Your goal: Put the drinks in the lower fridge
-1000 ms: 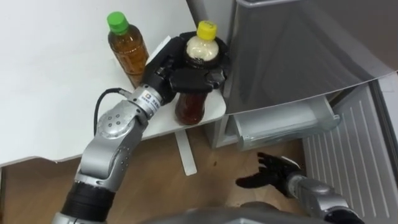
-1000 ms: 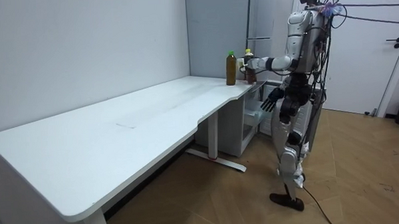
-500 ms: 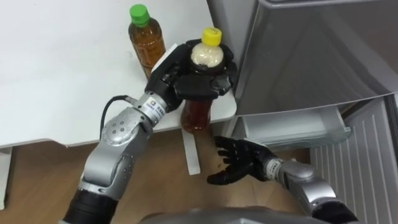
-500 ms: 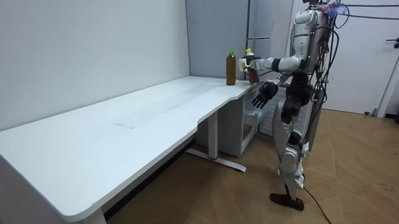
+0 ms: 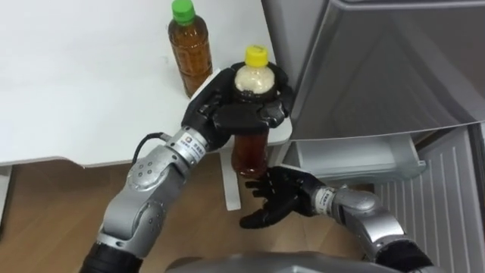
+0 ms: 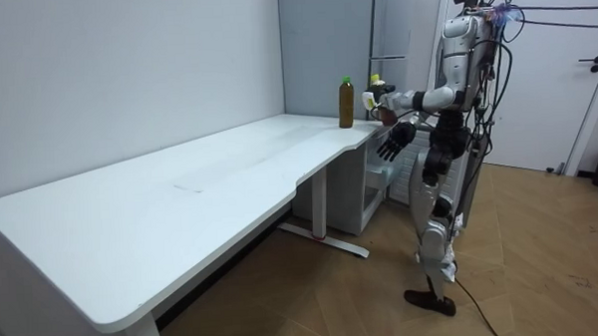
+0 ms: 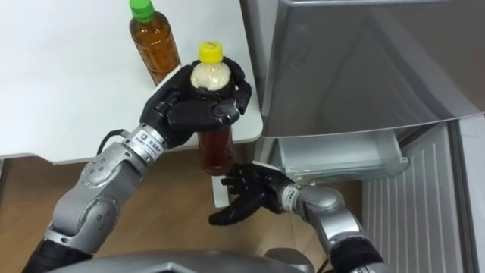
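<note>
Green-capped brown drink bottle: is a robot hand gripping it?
No, the green-capped bottle stands free on the white table; the left hand is curled round the yellow-capped brown bottle.

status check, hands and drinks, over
Left hand shut on yellow-capped bottle, right hand open below it. Green-capped bottle on table. Lower fridge door open.

Green-capped bottle (image 5: pixel 190 49) stands at the table's (image 5: pixel 76 91) corner, near the grey fridge wall (image 5: pixel 379 68). Just off that corner the left hand (image 5: pixel 227 114) with its yellow-capped bottle (image 5: pixel 250 148), and the spread right hand (image 5: pixel 276 199) below, block the way to the open lower fridge (image 5: pixel 356 155). Bare floor (image 5: pixel 45 201) along the table's front edge.
</note>
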### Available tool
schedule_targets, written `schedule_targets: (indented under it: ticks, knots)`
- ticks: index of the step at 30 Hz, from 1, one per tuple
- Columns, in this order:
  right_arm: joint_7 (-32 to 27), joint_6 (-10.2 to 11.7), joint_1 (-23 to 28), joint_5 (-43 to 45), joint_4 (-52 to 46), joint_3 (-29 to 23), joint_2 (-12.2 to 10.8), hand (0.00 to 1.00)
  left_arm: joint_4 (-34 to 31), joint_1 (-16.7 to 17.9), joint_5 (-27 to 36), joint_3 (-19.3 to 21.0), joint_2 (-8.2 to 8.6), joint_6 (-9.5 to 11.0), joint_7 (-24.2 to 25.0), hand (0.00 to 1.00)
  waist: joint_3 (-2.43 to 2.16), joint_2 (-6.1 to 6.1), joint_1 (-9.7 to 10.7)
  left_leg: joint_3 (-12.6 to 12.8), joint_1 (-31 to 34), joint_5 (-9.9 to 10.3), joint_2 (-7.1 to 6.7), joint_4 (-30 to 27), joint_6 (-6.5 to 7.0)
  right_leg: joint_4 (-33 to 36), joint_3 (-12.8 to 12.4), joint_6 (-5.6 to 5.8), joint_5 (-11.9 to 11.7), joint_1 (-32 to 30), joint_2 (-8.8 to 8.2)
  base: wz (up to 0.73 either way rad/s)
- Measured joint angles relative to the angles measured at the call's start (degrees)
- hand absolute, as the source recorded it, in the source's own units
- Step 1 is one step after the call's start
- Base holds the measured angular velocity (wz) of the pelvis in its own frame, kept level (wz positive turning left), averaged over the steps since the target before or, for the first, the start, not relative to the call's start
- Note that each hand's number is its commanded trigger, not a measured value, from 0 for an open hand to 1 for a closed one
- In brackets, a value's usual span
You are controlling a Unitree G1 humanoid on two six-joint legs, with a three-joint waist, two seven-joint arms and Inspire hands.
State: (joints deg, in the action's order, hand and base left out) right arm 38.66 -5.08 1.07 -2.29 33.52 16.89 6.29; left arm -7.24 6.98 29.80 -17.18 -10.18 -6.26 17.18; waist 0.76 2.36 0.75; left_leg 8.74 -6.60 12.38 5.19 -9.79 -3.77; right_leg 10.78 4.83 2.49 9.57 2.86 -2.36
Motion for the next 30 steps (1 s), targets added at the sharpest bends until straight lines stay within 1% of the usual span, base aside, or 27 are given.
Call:
schedule_targets:
  ticks: [4,7,8,11,14,18,23,26,27,30]
  knots:
    - [2.4,-0.19,0.29,-0.08,-2.14,0.07,-0.42,0.0,0.64,0.69,0.0,-0.13,0.04,-0.02,2.05,1.0,0.02,0.0,0.25,-0.09,0.02,0.0,0.01,0.0,0.0,-0.02,0.04,0.0,0.0,-0.01,0.01,0.0]
    - [4.35,-0.41,0.36,-1.94,-3.83,0.66,-0.61,0.0,0.83,1.35,0.07,-1.22,0.04,-0.02,2.84,1.0,0.03,0.02,0.27,-0.06,0.26,0.0,0.01,0.0,0.0,-0.02,0.1,0.0,0.0,-0.17,-0.02,0.0]
    - [4.71,-1.04,0.61,-2.46,-4.77,1.02,-0.59,0.0,1.11,1.68,0.21,-1.26,0.06,-0.01,3.82,1.0,0.03,0.02,0.27,-0.05,0.51,0.0,0.01,0.0,0.0,-0.01,0.2,0.0,0.0,-0.36,-0.04,0.04]
    - [6.04,-1.67,1.2,-4.74,-5.14,1.03,-0.15,0.0,1.9,1.88,1.86,-1.15,-0.05,-0.02,4.36,1.0,-0.02,0.03,0.15,-0.07,1.82,0.0,0.0,-0.43,0.0,0.14,0.4,-0.11,-0.08,-1.47,-0.12,0.03]
    - [6.23,-2.51,1.45,-7.49,-5.15,1.62,0.42,0.0,2.88,1.89,3.45,-1.14,-0.06,-0.02,4.35,1.0,-0.02,-0.06,-0.51,-0.08,2.25,0.0,0.05,-0.98,0.0,0.34,0.33,-0.17,-0.12,-1.86,-0.13,-0.01]
    - [6.0,-2.63,1.61,-11.03,-5.15,2.73,1.2,0.0,2.95,1.91,4.23,-1.21,-0.11,-0.01,4.35,1.0,-0.02,-0.08,-1.56,-0.06,2.53,0.0,0.07,-1.07,0.0,0.75,0.31,-0.17,-0.11,-2.29,-0.12,0.0]
    - [5.99,-2.65,2.13,-13.54,-5.15,2.87,1.22,0.0,3.16,2.11,4.49,-1.24,-0.84,0.26,4.69,1.0,-0.02,-0.1,-2.54,-0.15,2.81,0.0,0.06,-1.09,0.0,0.96,0.37,-0.18,-0.11,-2.55,-0.13,0.0]
    - [5.58,-2.66,2.67,-14.88,-5.1,3.14,1.57,0.0,6.16,2.16,6.89,-1.66,-0.82,1.67,5.08,1.0,0.14,-0.35,-2.71,-0.14,2.11,0.0,0.06,-1.03,0.0,0.93,0.34,-0.2,-0.13,-1.88,-0.13,0.0]
    - [5.57,-2.67,3.11,-15.4,-5.1,3.14,1.66,0.0,7.23,2.37,7.86,-1.63,-0.87,1.69,5.11,1.0,0.11,-0.41,-2.7,-0.13,1.87,0.0,0.06,-1.03,0.0,0.91,0.31,-0.2,-0.12,-1.64,-0.12,0.0]
    - [5.52,-2.79,3.28,-15.51,-5.09,3.16,1.65,0.0,9.75,2.65,8.26,-1.73,-1.32,1.79,5.18,1.0,0.23,-0.61,-2.72,-0.12,2.04,0.01,0.05,-1.02,0.0,0.89,0.27,-0.2,-0.13,-1.83,-0.12,0.0]
